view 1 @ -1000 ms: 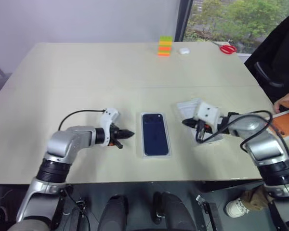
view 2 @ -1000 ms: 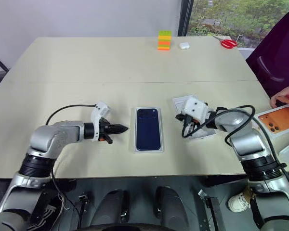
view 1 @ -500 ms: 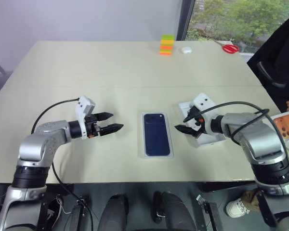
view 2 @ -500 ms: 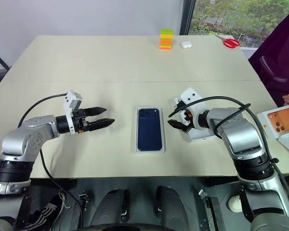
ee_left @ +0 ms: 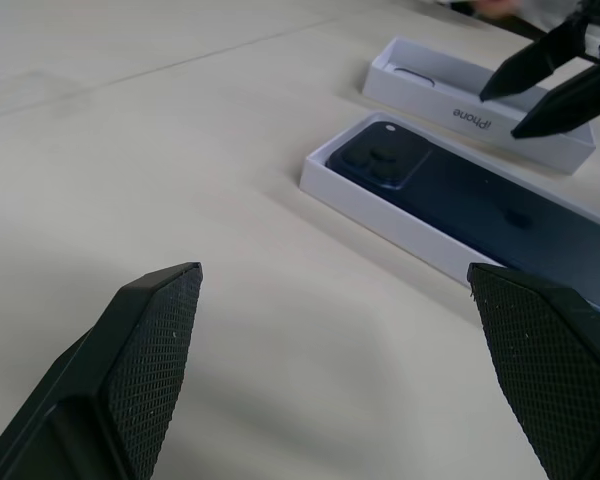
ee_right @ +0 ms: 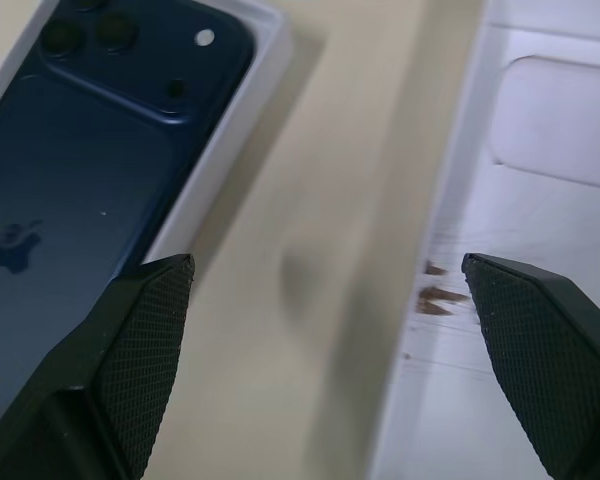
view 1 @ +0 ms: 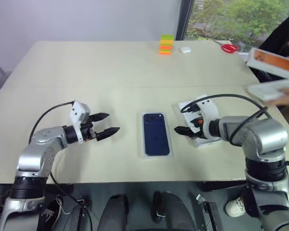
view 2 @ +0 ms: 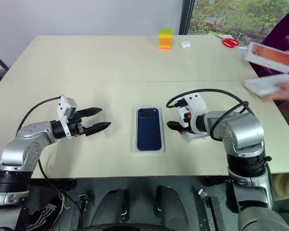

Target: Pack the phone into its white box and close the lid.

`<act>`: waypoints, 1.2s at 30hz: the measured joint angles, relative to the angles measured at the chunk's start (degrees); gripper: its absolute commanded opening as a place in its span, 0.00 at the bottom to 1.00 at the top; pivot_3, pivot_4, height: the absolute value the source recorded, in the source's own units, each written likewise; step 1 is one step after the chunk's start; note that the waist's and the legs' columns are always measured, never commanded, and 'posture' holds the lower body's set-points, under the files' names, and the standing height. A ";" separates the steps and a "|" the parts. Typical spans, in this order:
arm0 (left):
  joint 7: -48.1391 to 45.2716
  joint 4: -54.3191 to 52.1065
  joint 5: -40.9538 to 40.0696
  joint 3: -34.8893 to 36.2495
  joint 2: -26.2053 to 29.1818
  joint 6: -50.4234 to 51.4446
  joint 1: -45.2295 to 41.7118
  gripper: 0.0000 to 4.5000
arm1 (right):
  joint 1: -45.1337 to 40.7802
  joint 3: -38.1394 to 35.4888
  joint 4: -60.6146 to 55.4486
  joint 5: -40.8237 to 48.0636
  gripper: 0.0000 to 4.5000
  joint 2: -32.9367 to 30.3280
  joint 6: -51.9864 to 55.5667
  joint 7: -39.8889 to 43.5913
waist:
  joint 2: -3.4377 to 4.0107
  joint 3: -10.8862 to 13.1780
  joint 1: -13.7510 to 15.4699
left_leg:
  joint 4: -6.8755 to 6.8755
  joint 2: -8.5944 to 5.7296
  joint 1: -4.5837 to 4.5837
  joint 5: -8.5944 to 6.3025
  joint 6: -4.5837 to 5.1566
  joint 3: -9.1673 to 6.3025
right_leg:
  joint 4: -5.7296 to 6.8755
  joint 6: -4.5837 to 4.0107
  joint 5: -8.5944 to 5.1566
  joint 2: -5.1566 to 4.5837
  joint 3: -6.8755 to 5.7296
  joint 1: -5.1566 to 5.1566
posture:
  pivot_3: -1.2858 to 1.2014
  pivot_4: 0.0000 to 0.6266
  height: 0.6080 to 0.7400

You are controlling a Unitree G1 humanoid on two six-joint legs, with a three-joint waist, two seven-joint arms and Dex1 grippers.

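Your left end effector (view 1: 106, 129) is hovering with its two black fingers spread wide and nothing between them, low over the bare worktop (view 1: 111, 67) to the left of the phone, pointing toward it. Your right end effector (view 1: 182, 130) is also standing wide and empty, just to the right of the phone, tipped downward over the gap between the white box and the other white cardboard piece (view 1: 202, 138) that is lying beneath your right wrist. The phone (view 1: 156, 134) is lying camera side up in the middle of the near half of the worktop, and it is sitting inside the white box (ee_left: 375, 219), whose low walls are framing it on all sides, so you can judge the packing step to be done. What is remaining is closing the box, and neither end effector is touching anything yet. The white piece on the right is probably the lid, but your right arm is covering much of it, and you are seeing a pale inner face with a rounded recess, so you cannot be sure whether it is the lid or an insert. At the far right edge a person's hand (view 2: 285, 91) is blurring past, holding white boxes, one with an orange picture (view 2: 269, 54), partly cut off.
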 measured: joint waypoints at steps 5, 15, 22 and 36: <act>1.42 -0.28 0.37 -0.28 -0.73 -0.11 0.58 0.99 | -1.81 -1.78 3.26 5.16 1.00 1.27 0.00 -7.35 | 0.01 0.00 -0.08 | 0.00 0.01 0.02 0.00 0.01 -0.02 | 0.03 0.00 0.00 0.03 -0.01 -0.01 | 0.52 0.24 1.00; 4.06 -1.21 1.25 -0.39 -2.05 -0.15 1.68 0.99 | -1.62 -0.87 5.98 15.93 1.00 -1.08 0.00 -21.82 | 0.00 0.00 -0.08 | 0.00 0.02 0.01 0.00 0.01 -0.01 | 0.02 0.00 0.00 0.03 0.00 -0.01 | 0.52 0.24 1.00; 4.57 -1.54 1.46 -0.50 -2.50 -0.56 2.02 0.99 | -2.76 0.29 7.78 28.71 1.00 -1.37 0.00 -31.86 | 0.00 0.00 -0.23 | 0.00 0.04 0.01 0.00 0.02 -0.02 | 0.03 0.01 0.00 0.05 0.00 -0.01 | 0.52 0.24 1.00; 5.54 -2.63 1.42 -0.53 -2.90 -0.16 2.06 1.00 | -0.90 2.53 7.73 37.94 0.13 -4.68 0.00 -45.30 | -0.01 -0.02 -0.03 | 0.00 0.04 -0.02 -0.01 0.03 -0.02 | 0.01 0.04 -0.01 0.05 0.00 -0.02 | 0.52 0.24 1.00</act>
